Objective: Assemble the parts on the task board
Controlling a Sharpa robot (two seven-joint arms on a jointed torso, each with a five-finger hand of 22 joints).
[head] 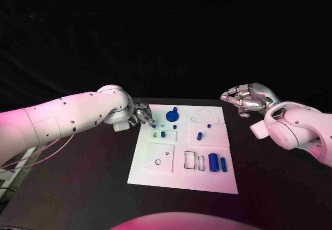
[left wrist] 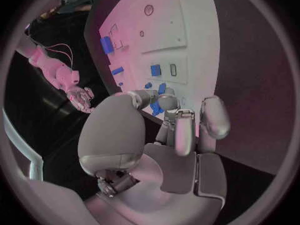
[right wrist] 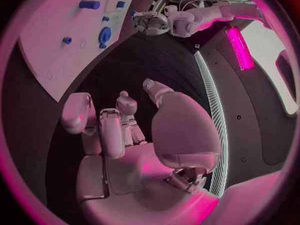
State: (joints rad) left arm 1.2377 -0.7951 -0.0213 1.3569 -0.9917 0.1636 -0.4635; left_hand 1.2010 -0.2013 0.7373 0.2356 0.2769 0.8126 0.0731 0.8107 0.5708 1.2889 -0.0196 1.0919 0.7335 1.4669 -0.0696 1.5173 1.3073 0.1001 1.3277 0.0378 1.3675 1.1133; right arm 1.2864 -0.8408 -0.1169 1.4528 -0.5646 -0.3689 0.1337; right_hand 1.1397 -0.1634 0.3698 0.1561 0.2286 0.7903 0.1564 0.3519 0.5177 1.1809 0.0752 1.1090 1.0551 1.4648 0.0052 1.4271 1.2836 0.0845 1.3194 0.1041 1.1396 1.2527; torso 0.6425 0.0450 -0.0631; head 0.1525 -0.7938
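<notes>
The white task board lies mid-table with blue parts on it. A round blue part sits near its far edge, small blue parts lie in the middle, and two blue cylinders stand near the front right. My left hand is over the board's far left corner. Its thumb and a finger pinch a small blue part just above the board, seen in the left wrist view as the blue part at the fingertips. My right hand hovers off the board's far right corner, its fingers curled in on nothing.
The board has outlined slots and a circular recess. Black table surrounds it. In the right wrist view the board and my left hand lie beyond the curled right hand.
</notes>
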